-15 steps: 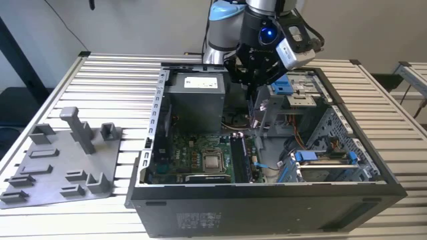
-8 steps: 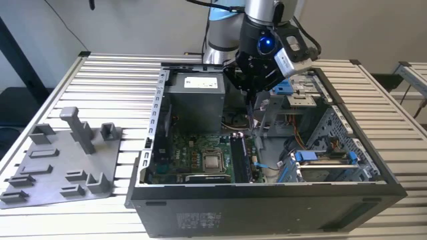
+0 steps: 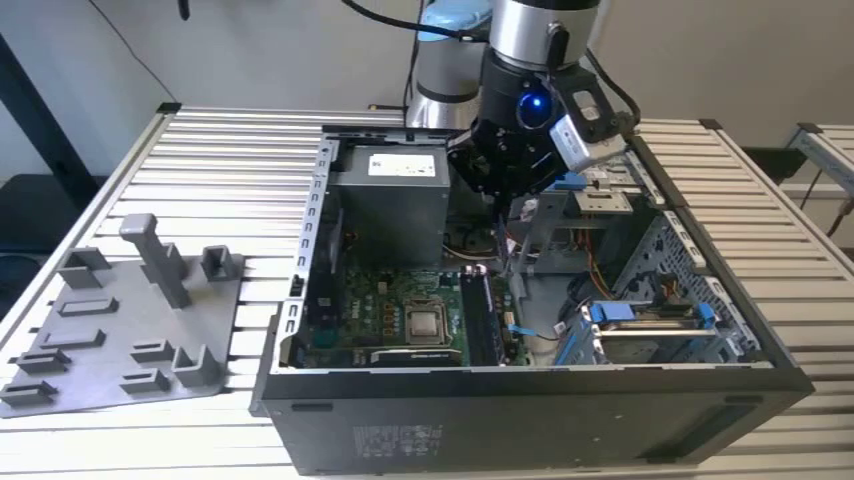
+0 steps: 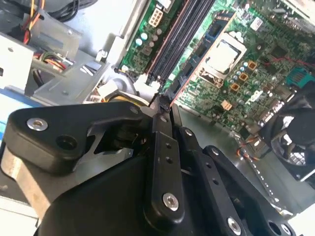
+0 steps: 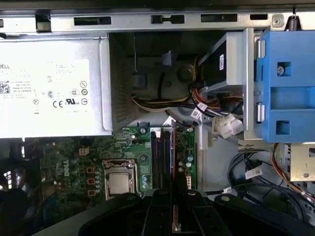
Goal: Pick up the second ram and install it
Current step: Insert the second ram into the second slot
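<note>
Overhead, gripper [image 3: 505, 205] clenches the second ram [image 4: 166, 98] edge-on above the motherboard [image 5: 88, 162] (green)

Open computer case [image 3: 534, 400] on a slatted metal table [image 3: 227, 150], with the arm's gripper [image 3: 505, 200] held above the motherboard [image 3: 400, 315].

The gripper is seen inside the case, just beside the grey power supply [image 3: 387, 200] and above the memory slots [image 3: 481, 320] that lie next to the CPU socket [image 3: 427, 322]. A thin dark strip is seen hanging below it; whether this is the second ram cannot be told. A grey plastic tray [image 3: 120, 330] with upright posts is placed at the exterior view's left of the case. Blue drive brackets [image 3: 647, 315] are seen at the exterior view's right.
</note>
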{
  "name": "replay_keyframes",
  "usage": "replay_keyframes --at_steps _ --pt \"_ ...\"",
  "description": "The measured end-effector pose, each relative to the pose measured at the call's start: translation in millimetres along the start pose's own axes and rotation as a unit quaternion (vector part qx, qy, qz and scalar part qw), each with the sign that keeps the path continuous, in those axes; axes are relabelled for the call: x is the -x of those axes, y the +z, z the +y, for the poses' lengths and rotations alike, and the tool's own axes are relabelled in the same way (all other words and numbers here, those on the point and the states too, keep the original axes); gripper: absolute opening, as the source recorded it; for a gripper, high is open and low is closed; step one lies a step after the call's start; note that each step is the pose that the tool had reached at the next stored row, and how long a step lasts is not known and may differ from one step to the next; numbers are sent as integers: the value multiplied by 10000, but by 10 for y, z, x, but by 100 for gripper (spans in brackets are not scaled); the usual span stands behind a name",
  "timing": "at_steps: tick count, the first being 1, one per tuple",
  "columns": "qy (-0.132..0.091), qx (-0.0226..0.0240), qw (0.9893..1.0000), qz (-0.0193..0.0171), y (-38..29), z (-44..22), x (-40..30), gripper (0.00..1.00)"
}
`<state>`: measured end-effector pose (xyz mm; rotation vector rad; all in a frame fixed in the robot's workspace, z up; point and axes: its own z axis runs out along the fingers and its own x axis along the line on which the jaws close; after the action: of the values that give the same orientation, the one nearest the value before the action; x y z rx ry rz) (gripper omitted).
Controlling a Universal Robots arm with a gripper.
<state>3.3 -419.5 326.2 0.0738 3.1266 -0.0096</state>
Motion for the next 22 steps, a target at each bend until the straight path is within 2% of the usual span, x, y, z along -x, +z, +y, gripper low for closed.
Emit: replay_keyframes --at_steps 6,9,20,22 --pt "-2 11 10000 3 101 -170 6 14" --pt "-1 12 10000 4 157 -222 4 14" --pt "-2 12 10000 4 354 -224 -75 14" --pt "-3 9 10000 5 358 -225 -78 14"
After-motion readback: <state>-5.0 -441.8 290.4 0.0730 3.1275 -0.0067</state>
